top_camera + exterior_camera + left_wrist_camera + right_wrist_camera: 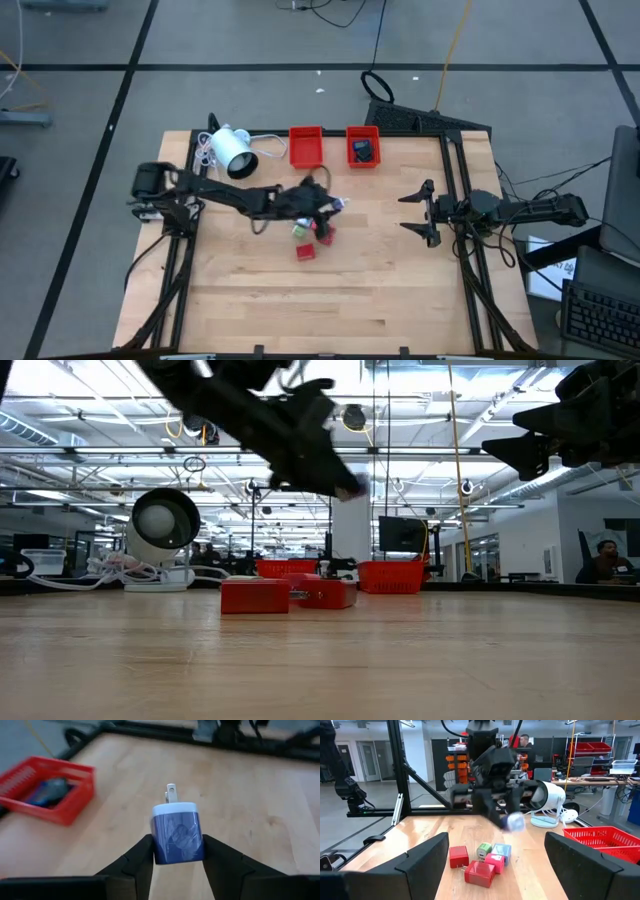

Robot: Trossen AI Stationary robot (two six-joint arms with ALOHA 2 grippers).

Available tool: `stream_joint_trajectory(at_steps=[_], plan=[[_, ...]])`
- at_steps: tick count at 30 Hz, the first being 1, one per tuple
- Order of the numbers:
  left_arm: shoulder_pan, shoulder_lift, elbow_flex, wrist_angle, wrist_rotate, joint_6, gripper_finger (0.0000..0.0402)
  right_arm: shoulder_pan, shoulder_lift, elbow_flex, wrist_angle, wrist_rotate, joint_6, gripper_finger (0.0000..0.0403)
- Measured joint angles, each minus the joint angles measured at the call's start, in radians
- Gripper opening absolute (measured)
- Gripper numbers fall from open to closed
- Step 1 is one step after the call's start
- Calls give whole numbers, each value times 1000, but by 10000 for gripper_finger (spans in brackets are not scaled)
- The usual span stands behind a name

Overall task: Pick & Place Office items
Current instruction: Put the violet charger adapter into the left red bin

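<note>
My left gripper (pixel 337 205) is shut on a small blue charger block with a white end and metal prongs (pixel 177 836). It holds the block above the table's middle, as the low view (pixel 347 484) and the right wrist view (pixel 514 822) also show. Below it, a cluster of small blocks lies flat on the table: red ones (pixel 458 856) (pixel 480 872), a green one (pixel 484 851), a pink one (pixel 496 862) and a pale blue one (pixel 503 850). My right gripper (pixel 415 212) hangs open and empty over the table's right part. My left gripper pinches the block's two opposite blue sides (pixel 158 847) between its two fingers. The white end and the prongs (pixel 171 793) point forward, away from the gripper. The fingers come from the table's left, slanting down. The block is lifted clear of the table.
Two red trays stand at the far edge: the left one (pixel 305 147), and the right one (pixel 363 135) with a dark item inside. A white lamp-like device (pixel 233 150) with a cable stands at the far left. Bare wood lies toward the near edge.
</note>
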Motion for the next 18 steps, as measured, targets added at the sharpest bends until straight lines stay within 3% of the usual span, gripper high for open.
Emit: stream_joint_trajectory(at_steps=[3,9,13,18], plan=[[4,-97,-116,75,-33,-11,164,0,0,0,0,0,0,320],[2,-277,-309,157,-47,-1,132,0,0,0,4,0,0,320],[1,-372,-439,243,-47,1,132,0,0,0,8,0,0,320],[3,-476,-588,376,-49,-7,160,0,0,0,8,0,0,320]])
